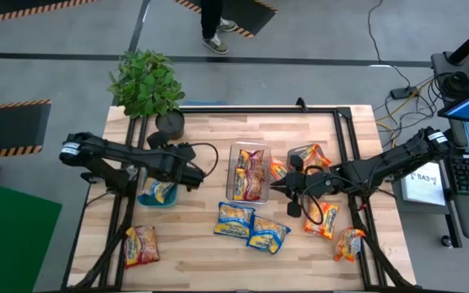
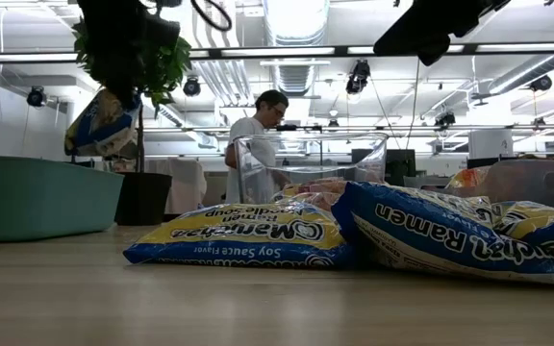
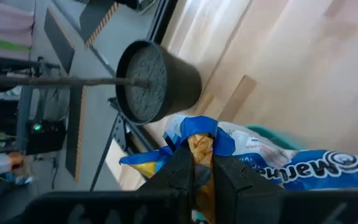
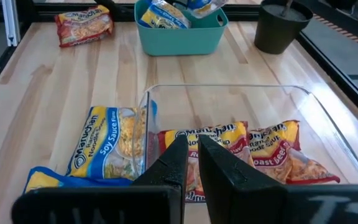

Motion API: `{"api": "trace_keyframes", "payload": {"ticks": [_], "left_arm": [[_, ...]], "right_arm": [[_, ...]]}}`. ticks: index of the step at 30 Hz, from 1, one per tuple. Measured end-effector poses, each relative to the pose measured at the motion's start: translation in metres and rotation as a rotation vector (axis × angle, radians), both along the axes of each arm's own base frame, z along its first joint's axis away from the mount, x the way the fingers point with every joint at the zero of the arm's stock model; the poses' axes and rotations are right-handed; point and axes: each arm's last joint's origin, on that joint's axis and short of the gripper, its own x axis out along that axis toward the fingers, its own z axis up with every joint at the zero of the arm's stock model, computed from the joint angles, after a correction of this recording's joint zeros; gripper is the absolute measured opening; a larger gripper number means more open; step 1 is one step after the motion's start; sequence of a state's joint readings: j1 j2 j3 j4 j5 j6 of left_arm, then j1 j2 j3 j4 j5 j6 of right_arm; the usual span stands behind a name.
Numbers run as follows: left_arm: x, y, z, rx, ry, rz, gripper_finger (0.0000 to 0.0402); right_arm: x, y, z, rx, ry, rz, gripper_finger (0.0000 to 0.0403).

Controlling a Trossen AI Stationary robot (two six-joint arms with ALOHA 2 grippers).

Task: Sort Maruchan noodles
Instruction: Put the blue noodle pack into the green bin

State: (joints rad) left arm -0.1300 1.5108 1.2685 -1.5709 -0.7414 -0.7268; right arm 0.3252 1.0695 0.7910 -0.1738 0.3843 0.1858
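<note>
My left gripper (image 3: 202, 165) is shut on a blue-edged Maruchan noodle packet (image 2: 102, 123), which hangs in the air above the teal bin (image 2: 37, 197) at the table's left. The teal bin (image 4: 179, 31) holds other blue packets. My right gripper (image 4: 191, 155) is shut with nothing in it, above the right side of the clear bin (image 1: 248, 172), in which maroon packets (image 4: 229, 146) lie flat. Two blue packets (image 1: 249, 226) lie on the table near the front. My left gripper pinches the blue packet's crimped end (image 3: 199, 132) between its two fingers, which slant down onto it. The packet hangs below the fingers (image 3: 180, 168), lifted clear of the teal bin and the table.
A potted plant (image 1: 149, 85) stands at the far left corner, its black pot (image 3: 157, 81) close to the teal bin. A grey bin (image 1: 308, 155) with orange packets sits at the right. Loose orange packets (image 1: 322, 218) and one maroon packet (image 1: 141, 244) lie near the front edge.
</note>
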Motion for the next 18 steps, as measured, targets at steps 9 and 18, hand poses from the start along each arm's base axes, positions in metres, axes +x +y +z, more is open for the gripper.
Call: {"api": "trace_keyframes", "payload": {"ticks": [9,18], "left_arm": [[-0.020,0.019,-0.041,0.005,0.161,0.107,0.0009],[-0.029,0.021,-0.067,0.067,0.133,0.253,0.0027]], "right_arm": [[0.000,0.000,0.000,-0.002,0.004,0.001,0.0027],[0.000,0.000,0.000,-0.013,0.002,0.006,0.0027]]}}
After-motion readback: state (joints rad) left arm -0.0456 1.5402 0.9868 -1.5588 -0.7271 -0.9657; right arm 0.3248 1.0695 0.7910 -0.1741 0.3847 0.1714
